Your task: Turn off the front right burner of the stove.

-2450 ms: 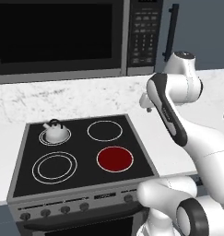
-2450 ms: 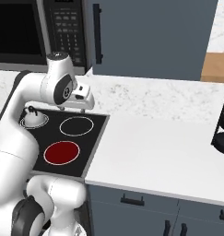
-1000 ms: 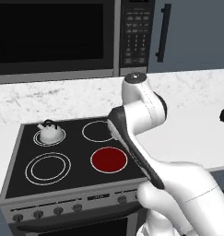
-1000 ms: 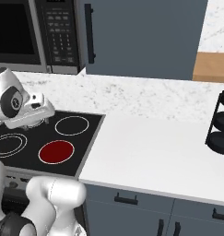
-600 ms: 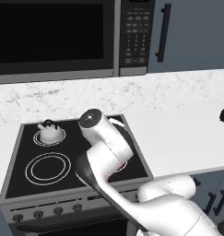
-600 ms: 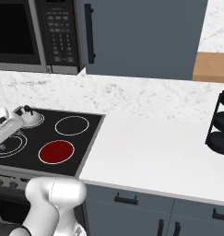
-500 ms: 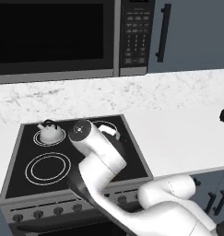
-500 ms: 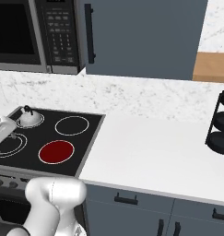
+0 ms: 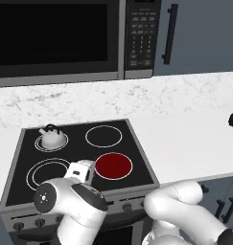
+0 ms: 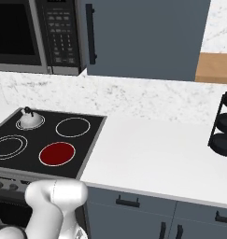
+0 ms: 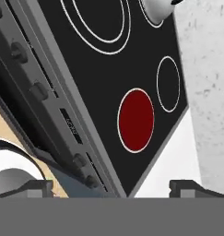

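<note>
Marble-look counter (image 10: 147,154) and a black microwave (image 9: 60,38) frame the stove (image 9: 22,158), and the front right burner (image 9: 113,165) sits glowing red near the cooktop's front right corner. The gripper (image 11: 111,186) hangs over the front edge with its tips set wide apart, holding nothing. Main worry: the knobs (image 11: 79,161) on the grey front panel are tiny and all look alike, so it'd be easy to grab the wrong one. With the hand tilted like this, the fingers could also slip off a knob. The white kettle (image 9: 51,137) at the back left corner looks well clear.
</note>
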